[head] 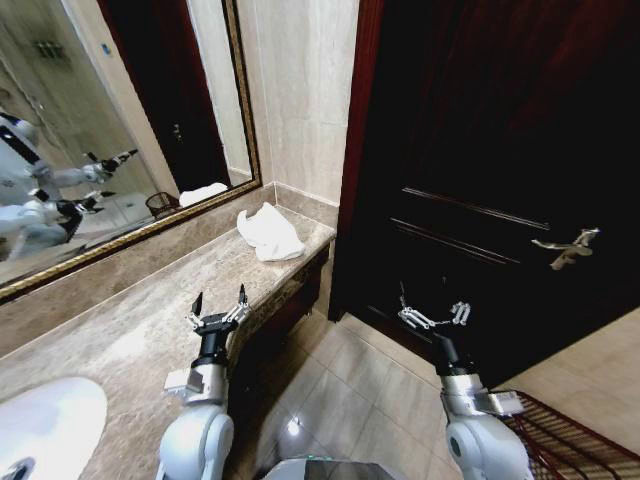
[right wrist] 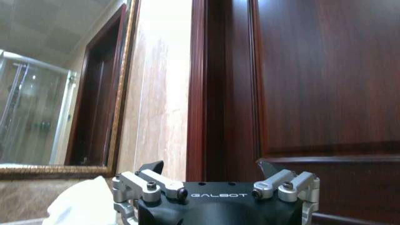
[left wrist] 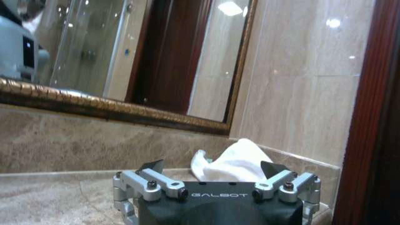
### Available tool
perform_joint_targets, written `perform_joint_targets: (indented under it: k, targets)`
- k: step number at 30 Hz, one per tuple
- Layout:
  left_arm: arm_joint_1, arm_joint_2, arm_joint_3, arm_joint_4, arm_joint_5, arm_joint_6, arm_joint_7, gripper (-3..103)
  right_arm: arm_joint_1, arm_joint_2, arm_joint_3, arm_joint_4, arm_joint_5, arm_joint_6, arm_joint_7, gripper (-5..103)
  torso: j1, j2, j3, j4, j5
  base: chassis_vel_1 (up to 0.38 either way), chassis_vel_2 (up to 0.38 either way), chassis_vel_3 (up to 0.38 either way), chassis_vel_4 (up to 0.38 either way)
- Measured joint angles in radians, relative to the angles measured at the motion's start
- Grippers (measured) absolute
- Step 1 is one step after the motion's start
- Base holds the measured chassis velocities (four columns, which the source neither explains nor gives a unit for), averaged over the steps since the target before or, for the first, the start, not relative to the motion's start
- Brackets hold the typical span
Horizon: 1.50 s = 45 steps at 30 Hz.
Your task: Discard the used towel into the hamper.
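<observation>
Both grippers, left [head: 219,300] and right [head: 433,315], hang spread and empty; I risk shoving the towel [head: 269,232] off the table's [head: 120,320] far corner.

We saw the white towel [head: 269,234] lying crumpled at the far end of the marble counter [head: 120,320], near the gold-framed mirror [head: 110,130]. Our left gripper [head: 220,304] hovered over the counter's front edge with fingers spread, well short of the towel. Our right gripper [head: 432,316] hung spread before the dark door [head: 480,150], the hamper [head: 570,435] just beside that arm.
</observation>
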Motion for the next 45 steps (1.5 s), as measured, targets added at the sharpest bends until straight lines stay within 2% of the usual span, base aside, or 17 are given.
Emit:
perform_joint_targets:
  k: [2,4,7,9,16,23,24,29,38,45]
  targets:
    - [-0.012,0.010,-0.003,0.004,-0.014,0.012,-0.002,100,0.000,-0.001,0.000,-0.004,-0.002,0.000,0.000,100,0.000,0.000,0.000,0.0000,0.0000,0.000,0.000,0.000,0.000]
    - [-0.048,0.060,-0.009,0.025,-0.065,0.048,-0.013,100,0.004,-0.002,-0.001,-0.018,-0.009,0.000,0.000,100,0.000,0.000,0.000,-0.0002,0.0000,0.000,0.000,0.000,0.000]
    - [-0.060,0.088,-0.010,0.040,-0.082,0.058,-0.018,100,0.007,-0.002,-0.002,-0.028,-0.012,-0.001,0.000,100,0.000,0.000,0.000,-0.0001,0.0002,0.000,0.000,0.000,0.000]
    - [-0.093,0.145,-0.002,0.074,-0.113,0.079,-0.030,100,0.015,0.005,-0.003,-0.058,-0.019,0.000,-0.001,100,0.000,0.000,0.000,-0.0001,0.0001,0.000,0.000,0.000,0.000]
    - [-0.182,0.217,0.032,0.116,-0.179,0.145,-0.070,100,0.021,0.027,-0.012,-0.090,-0.044,0.001,-0.006,100,0.001,0.000,0.000,-0.0001,-0.0001,0.000,0.000,0.000,0.000]
    - [-0.220,0.242,0.060,0.115,-0.198,0.191,-0.091,100,0.026,0.027,-0.008,-0.093,-0.046,0.001,-0.006,100,0.001,0.000,0.000,0.0000,0.0001,0.000,0.000,0.000,0.000]
    - [-0.245,0.253,0.071,0.114,-0.213,0.217,-0.107,100,0.029,0.027,-0.008,-0.094,-0.046,0.000,-0.005,100,0.001,0.000,0.000,0.0000,0.0000,0.000,0.000,0.000,0.000]
    - [-0.301,0.265,0.094,0.120,-0.240,0.271,-0.140,100,0.027,0.028,-0.011,-0.098,-0.051,-0.001,-0.007,100,0.001,0.000,0.000,-0.0001,0.0002,0.000,0.000,0.000,0.000]
    - [-0.325,0.228,0.135,0.117,-0.215,0.307,-0.174,100,0.021,0.021,-0.007,-0.092,-0.052,-0.001,-0.008,100,0.001,0.000,0.000,-0.0002,0.0002,0.000,0.000,0.000,0.000]
    - [-0.254,0.223,0.115,0.042,-0.183,0.305,-0.169,100,0.021,0.028,-0.014,-0.097,-0.047,0.018,-0.002,100,0.001,0.000,0.000,0.0000,0.0002,0.000,0.000,0.000,0.000]
